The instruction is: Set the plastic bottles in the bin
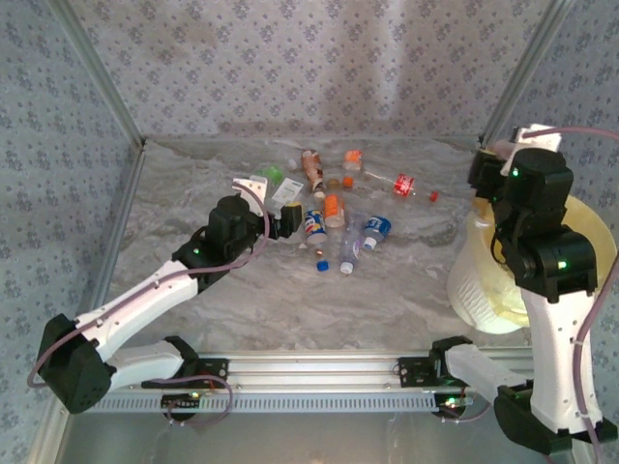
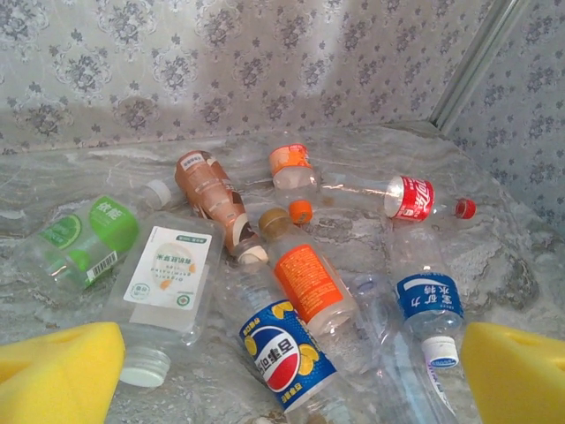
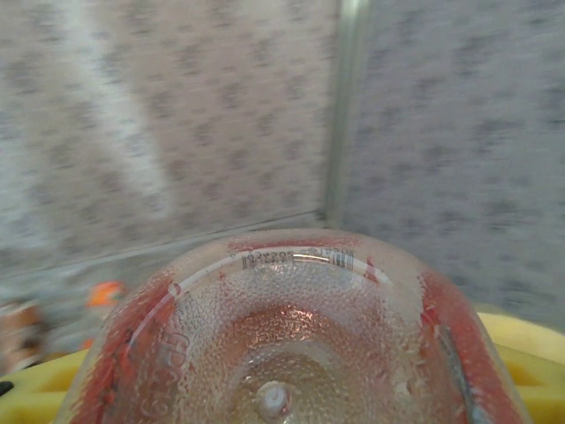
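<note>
Nine or so bottles (image 1: 334,217) lie on their sides in a loose cluster at the far middle of the table (image 1: 290,300). They are well apart from the bin (image 1: 592,220), a white bucket with a pale yellow liner at the right edge.

From the left wrist, the cola bottle (image 2: 410,196), clear with a red label, lies crosswise with its red cap to the right. The orange bottle (image 2: 311,284) and the brown bottle (image 2: 212,199) both slant from far left to near right. The blue-labelled Pepsi bottle (image 2: 284,355) slants the same way, nearest the camera. The blue bottle (image 2: 430,302) and the white-label bottle (image 2: 166,276) point their white caps toward the camera. The green bottle (image 2: 88,237) lies at the far left.

The left gripper (image 2: 287,384) is spread wide, well above the cluster's near edge, and the Pepsi bottle is seen between its yellow pads (image 2: 57,371).

The right gripper (image 3: 282,397) pinches the held bottle (image 3: 291,309), clear with a red label. Its dimpled base faces the wrist camera and its long axis runs away from the lens. In the top view this arm reaches over the bin's far-left rim.
</note>
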Robot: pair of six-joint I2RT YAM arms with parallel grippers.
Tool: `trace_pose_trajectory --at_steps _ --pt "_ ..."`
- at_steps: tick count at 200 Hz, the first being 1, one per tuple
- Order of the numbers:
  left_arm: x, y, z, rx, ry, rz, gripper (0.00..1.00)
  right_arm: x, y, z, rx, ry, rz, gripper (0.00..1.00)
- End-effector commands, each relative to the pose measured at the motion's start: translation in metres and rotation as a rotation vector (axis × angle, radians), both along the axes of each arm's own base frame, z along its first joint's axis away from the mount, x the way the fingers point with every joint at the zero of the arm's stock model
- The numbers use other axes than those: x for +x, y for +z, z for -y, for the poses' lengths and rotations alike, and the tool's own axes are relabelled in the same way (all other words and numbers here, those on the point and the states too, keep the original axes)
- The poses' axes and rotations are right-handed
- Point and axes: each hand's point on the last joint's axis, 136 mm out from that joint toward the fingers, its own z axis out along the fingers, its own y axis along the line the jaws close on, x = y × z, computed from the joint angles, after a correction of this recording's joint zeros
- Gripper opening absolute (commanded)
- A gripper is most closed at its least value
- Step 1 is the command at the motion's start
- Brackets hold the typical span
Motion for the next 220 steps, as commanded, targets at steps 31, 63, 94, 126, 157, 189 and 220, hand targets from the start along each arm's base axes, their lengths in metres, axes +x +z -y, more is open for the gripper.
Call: trace_pose_trajectory --at_steps 31,63,94,126,157,189,220 --pt "0.012 0.006 -0.002 -0.037 0.044 -0.009 0.98 -0.064 0.013 0.071 -0.146 -0.373 -0.016 0.40" --pt "0.017 0.004 0.002 -0.053 0.052 -0.035 0.98 -0.076 -0.006 0.095 -0.185 -0.538 -0.101 0.40" --pt "0.024 -0.004 0.003 -0.052 0.070 -0.088 0.98 -0.079 -0.046 0.121 -0.177 -0.666 -0.243 0.42" --pt "0.024 -0.013 0.002 -0.036 0.086 -0.131 0.98 -0.091 -0.080 0.146 -0.094 -0.766 -0.319 0.44" --pt "0.025 -0.024 -0.003 -0.046 0.128 -0.165 0.98 -0.095 -0.117 0.160 0.000 -0.821 -0.454 0.65" --pt "0.026 -0.028 -0.012 -0.043 0.176 -0.186 0.98 -0.097 -0.121 0.168 -0.024 -0.878 -0.498 1.00" --pt "0.028 -0.031 -0.021 -0.032 0.222 -0.196 0.98 -0.098 -0.115 0.167 -0.028 -0.882 -0.480 1.00"
